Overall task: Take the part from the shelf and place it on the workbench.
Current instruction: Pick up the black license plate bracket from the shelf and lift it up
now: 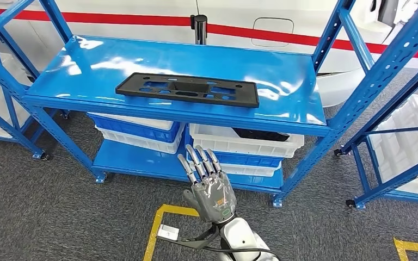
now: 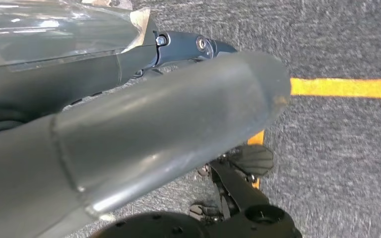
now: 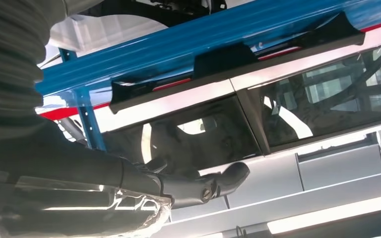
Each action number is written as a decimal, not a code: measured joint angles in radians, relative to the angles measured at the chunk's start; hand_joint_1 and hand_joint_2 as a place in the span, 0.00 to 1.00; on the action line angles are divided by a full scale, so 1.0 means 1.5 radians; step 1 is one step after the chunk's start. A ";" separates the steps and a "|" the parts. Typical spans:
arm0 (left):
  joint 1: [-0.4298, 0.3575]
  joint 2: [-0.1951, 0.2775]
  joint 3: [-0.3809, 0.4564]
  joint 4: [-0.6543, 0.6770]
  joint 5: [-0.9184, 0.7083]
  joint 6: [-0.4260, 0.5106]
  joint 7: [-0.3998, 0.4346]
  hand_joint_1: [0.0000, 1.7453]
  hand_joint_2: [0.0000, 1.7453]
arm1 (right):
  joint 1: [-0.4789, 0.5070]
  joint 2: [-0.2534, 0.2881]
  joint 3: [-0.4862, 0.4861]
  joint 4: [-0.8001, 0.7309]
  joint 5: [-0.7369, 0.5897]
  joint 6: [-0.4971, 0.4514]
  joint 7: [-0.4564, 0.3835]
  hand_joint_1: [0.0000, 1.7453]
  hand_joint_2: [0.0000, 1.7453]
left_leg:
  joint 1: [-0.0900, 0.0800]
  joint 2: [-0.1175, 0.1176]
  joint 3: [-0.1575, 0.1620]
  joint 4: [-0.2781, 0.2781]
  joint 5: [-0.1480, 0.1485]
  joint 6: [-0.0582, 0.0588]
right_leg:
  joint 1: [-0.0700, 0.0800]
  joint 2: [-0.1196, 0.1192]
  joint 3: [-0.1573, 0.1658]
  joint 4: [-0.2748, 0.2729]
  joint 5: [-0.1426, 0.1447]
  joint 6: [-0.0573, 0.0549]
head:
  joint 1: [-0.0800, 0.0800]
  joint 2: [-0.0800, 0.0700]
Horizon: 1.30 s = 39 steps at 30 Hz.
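- The robot's right hand point(image 1: 209, 187), grey with dark fingers under a clear cover, is raised in front of the shelf in the head view; its fingers point(image 1: 197, 162) are straight, slightly apart, and hold nothing.
- In the right wrist view the same hand's dark fingertips point(image 3: 233, 176) are bare, with the shelf edge beyond them.
- The left hand point(image 2: 129, 134) hangs over the grey carpet floor point(image 2: 347, 44) beside a yellow floor line point(image 2: 347, 88); its thick grey thumb fills much of the picture and whether the fingers are spread or curled cannot be told.
- Yellow tape marks point(image 1: 158, 223) lie on the carpet just in front of the rack.
- The blue metal shelving rack point(image 1: 283, 117) stands ahead on small casters; its lower level holds white plastic crates point(image 1: 234, 142) and a blue crate point(image 1: 125, 128).
- The task's thing, a long flat black plastic part point(image 1: 188, 88) with cut-out openings, lies flat on the rack's glossy top shelf, near the middle and close to the front edge, well apart from the raised hand.
- Behind the rack is a white body with a red barrier belt strung in front of it.
- More blue racks with white crates point(image 1: 413, 136) stand to either side.
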 joint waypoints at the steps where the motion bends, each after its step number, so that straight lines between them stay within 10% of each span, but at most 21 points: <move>1: 0.000 0.000 0.000 0.000 0.000 0.000 0.000 0.00 0.00 | -0.001 0.000 0.000 0.000 0.000 0.000 0.001 0.00 1.00 | -0.001 0.000 0.004 -0.004 0.000 0.006 | 0.000 -0.001 -0.004 0.012 -0.006 0.002 | 0.001 0.000; 5: 0.000 0.000 0.000 0.000 0.001 0.002 0.001 0.00 0.00 | -0.004 -0.003 -0.001 0.001 0.000 -0.001 0.013 0.00 1.00 | -0.004 0.001 0.018 -0.010 -0.007 0.027 | 0.001 0.000 -0.098 0.172 -0.058 -0.009 | 0.003 0.000; 7: 0.000 0.000 0.000 0.000 0.002 0.003 0.001 0.00 0.00 | -0.005 -0.007 -0.001 0.002 0.000 -0.001 0.024 0.00 1.00 | -0.006 -0.003 0.024 -0.010 -0.013 0.029 | 0.001 0.000 -0.125 0.194 -0.049 -0.003 | 0.003 0.000; 10: 0.000 0.000 0.000 0.000 0.002 0.004 0.003 0.00 0.00 | -0.014 -0.010 -0.001 0.002 0.000 -0.001 0.039 0.00 1.00 | -0.008 -0.007 0.039 -0.008 -0.026 0.023 | 0.001 -0.001 -0.088 0.079 0.019 0.010 | 0.005 0.000; 16: -0.002 0.001 0.000 0.000 0.002 0.004 0.004 0.00 0.00 | -0.028 -0.013 -0.002 -0.001 0.000 -0.002 0.060 0.00 1.00 | -0.006 -0.005 0.048 0.002 -0.049 0.001 | 0.002 0.001 -0.053 0.015 0.045 -0.016 | 0.005 0.000; 20: -0.002 0.000 0.000 0.000 0.002 0.006 0.003 0.00 0.00 | -0.030 -0.013 -0.003 -0.009 0.000 -0.003 0.059 0.00 1.00 | -0.001 -0.002 -0.028 0.139 -0.100 -0.012 | -0.001 0.002 -0.039 0.012 0.035 -0.033 | 0.000 0.000; 22: -0.001 0.001 0.000 0.000 0.002 0.006 0.001 0.00 0.00 | -0.029 -0.013 -0.005 -0.010 -0.001 -0.003 0.056 0.00 1.00 | 0.000 -0.001 -0.066 0.179 -0.096 -0.015 | 0.000 0.003 -0.032 0.012 0.029 -0.034 | 0.000 0.000; 27: -0.001 0.001 0.000 0.000 0.002 0.006 -0.015 0.00 0.00 | -0.020 -0.015 -0.013 -0.020 -0.002 -0.004 0.044 0.00 1.00 | -0.002 -0.001 -0.013 0.020 0.006 -0.005 | 0.004 0.007 -0.010 0.011 0.008 -0.022 | 0.001 0.000; 32: 0.000 0.001 0.000 0.000 0.001 0.005 -0.025 0.00 0.00 | -0.007 -0.022 -0.023 -0.039 0.000 -0.005 0.042 0.00 1.00 | -0.006 -0.002 0.007 -0.006 0.001 0.017 | 0.006 0.005 -0.013 0.025 -0.009 -0.007 | 0.002 0.000; 36: -0.001 0.001 0.000 0.000 0.000 0.003 -0.026 0.00 0.00 | 0.000 -0.031 -0.030 -0.043 0.000 -0.005 0.042 0.00 1.00 | -0.007 -0.001 0.021 -0.011 -0.008 0.030 | 0.004 0.005 -0.106 0.180 -0.059 -0.010 | 0.004 0.000; 39: 0.000 0.000 0.000 0.000 -0.001 0.001 -0.026 0.00 0.00 | 0.006 -0.038 -0.032 -0.044 0.000 -0.005 0.054 0.00 1.00 | -0.007 -0.005 0.034 -0.010 -0.019 0.028 | 0.003 0.004 -0.115 0.155 -0.021 0.005 | 0.004 0.000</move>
